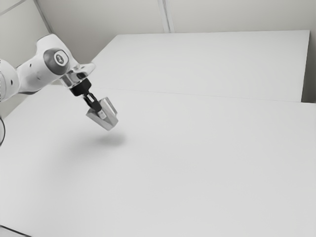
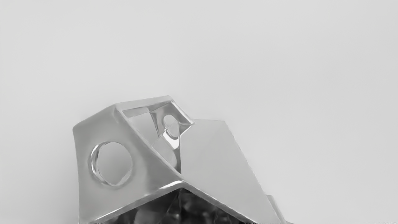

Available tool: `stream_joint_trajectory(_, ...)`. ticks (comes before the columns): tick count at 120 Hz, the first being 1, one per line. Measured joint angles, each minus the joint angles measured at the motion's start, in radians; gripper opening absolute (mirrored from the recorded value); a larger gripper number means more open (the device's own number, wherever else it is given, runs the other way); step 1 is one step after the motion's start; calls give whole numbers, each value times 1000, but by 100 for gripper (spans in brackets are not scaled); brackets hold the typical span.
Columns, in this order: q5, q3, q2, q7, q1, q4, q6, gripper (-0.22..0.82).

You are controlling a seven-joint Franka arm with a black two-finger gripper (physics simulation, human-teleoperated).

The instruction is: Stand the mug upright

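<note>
Mug (image 1: 108,122) is above the table (image 1: 197,163), tilted, our gripper (image 1: 101,113) clamped on it. Long axis looks slanted, roughly in line with the fingers (image 1: 97,106); we'd judge it needs rotating to vertical before lowering.

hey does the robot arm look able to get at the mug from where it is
Yes, it seems so: the gripper looks shut on the mug, which hangs tilted above the table, and I see nothing blocking it.
</note>
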Motion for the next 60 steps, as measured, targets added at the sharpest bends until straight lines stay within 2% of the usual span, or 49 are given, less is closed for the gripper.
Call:
stream_joint_trajectory(25,257,-30,4,-311,-48,6,20,-18)
stream_joint_trajectory(60,369,-31,77,-619,-78,23,69,-18)
